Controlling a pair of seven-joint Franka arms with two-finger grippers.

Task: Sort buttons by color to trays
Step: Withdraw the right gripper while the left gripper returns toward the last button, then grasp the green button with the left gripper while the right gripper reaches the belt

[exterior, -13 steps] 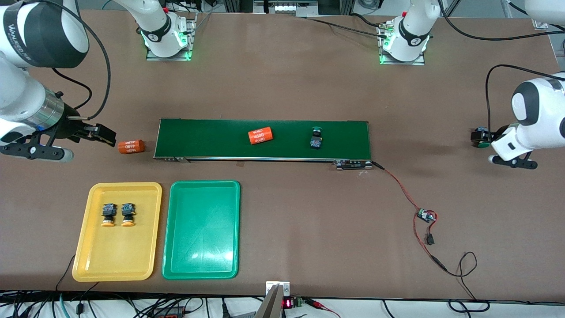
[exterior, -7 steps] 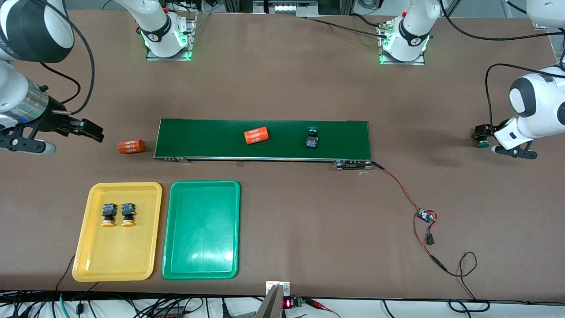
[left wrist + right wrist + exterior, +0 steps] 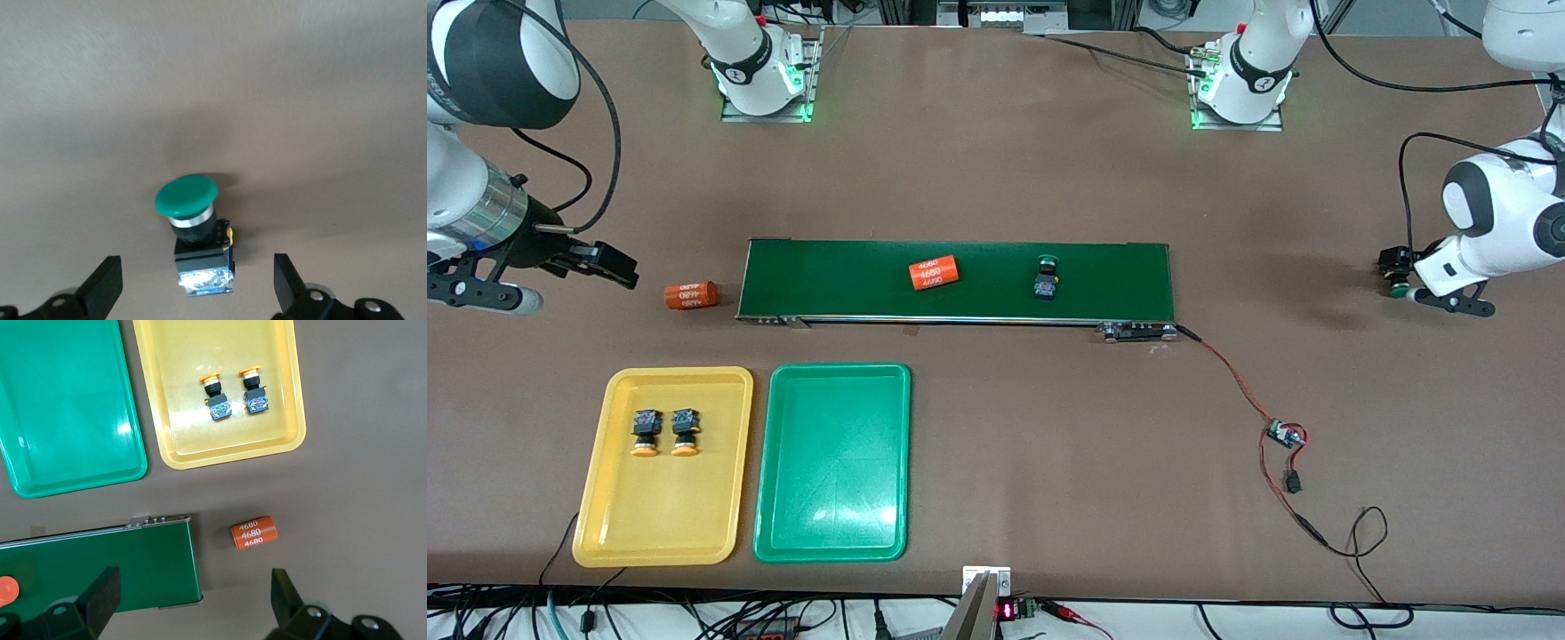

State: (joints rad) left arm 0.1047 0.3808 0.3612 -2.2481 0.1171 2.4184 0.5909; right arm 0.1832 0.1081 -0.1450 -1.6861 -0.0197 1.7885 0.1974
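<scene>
Jaws wide on both grippers, holding nothing.
Left gripper (image 3: 197,293) straddles green button (image 3: 190,213); closing off-centre, you may tip it toward 12 o'clock.

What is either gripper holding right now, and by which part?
Nothing. The left gripper is open over a green button on the table; the right gripper is open and empty.

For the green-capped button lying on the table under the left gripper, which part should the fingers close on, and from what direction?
Probably the black body, not the cap. The green-capped button lies on its side on the bare table, and the body's flat sides give square faces where the domed cap would slip. The left gripper, open, already straddles it, so come straight down from above.
</scene>
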